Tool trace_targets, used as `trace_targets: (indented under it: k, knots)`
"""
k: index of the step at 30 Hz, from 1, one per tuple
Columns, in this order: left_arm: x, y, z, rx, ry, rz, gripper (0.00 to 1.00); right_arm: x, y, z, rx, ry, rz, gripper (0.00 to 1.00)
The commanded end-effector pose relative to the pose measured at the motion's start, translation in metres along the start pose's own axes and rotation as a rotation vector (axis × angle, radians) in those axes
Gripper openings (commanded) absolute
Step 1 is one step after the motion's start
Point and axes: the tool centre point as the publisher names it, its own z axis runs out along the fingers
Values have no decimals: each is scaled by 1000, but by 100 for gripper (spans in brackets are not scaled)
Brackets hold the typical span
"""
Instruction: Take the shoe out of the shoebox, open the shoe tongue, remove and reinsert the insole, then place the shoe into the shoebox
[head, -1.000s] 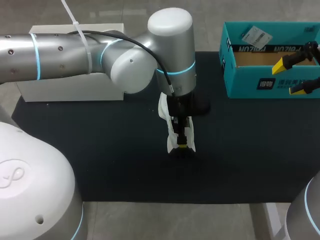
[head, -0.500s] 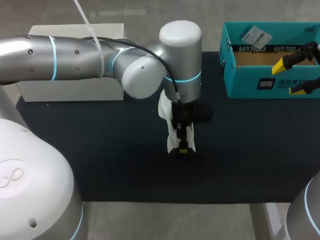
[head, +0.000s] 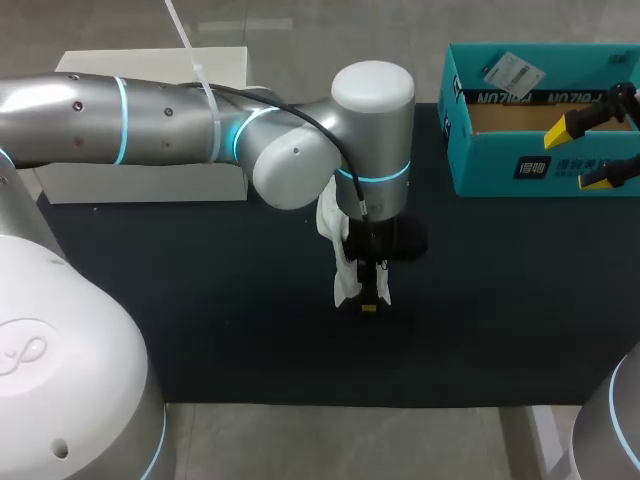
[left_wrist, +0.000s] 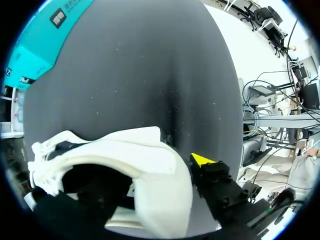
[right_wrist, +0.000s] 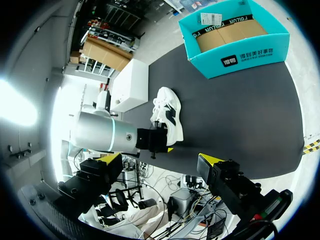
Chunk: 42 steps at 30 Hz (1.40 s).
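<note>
A white shoe with black parts (head: 343, 283) lies on the black mat (head: 200, 300), toe toward the back. My left arm comes in from the left, and its gripper (head: 368, 300) points down at the shoe's heel. In the left wrist view the gripper (left_wrist: 165, 172) sits at the heel collar of the shoe (left_wrist: 145, 160), partly hidden by it. The open teal shoebox (head: 540, 165) stands at the back right. My right gripper (head: 595, 150) hangs open at the right edge, over the box, with nothing in it. From the right wrist view the right gripper (right_wrist: 161, 159) looks down on the shoe (right_wrist: 167, 115) and the shoebox (right_wrist: 240, 50).
A white block (head: 130, 185) stands at the back left of the mat, behind my left arm. A paper tag (head: 510, 70) lies on the shoebox's back rim. Bare mat surrounds the shoe in front and on both sides.
My left arm's wrist has shifted a little to the right and toward the front, settling over the shoe's heel. The shoe and my right arm have not moved.
</note>
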Motion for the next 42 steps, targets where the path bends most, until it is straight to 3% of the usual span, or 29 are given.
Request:
trace_targets:
  k: [1, 9, 14, 24, 35, 42]
  knots:
    - [2, 3, 3, -3, -3, -4, 0, 0, 1, 1, 1, -3, 2, 100]
    - [9, 11, -11, -57, 2, 26, 0, 0, 1, 1, 1, -3, 2, 100]
    - [14, 16, -31, -98, 28, 48, 0, 0, 1, 1, 1, -3, 2, 100]
    - [18, 20, -98, -84, 72, -4, 0, 0, 1, 1, 1, -3, 2, 100]
    - [18, 16, -184, 0, 56, -18, 0, 0, 1, 1, 1, -3, 2, 100]
    - [18, 20, -207, 24, 64, -21, 0, 0, 1, 1, 1, -3, 2, 100]
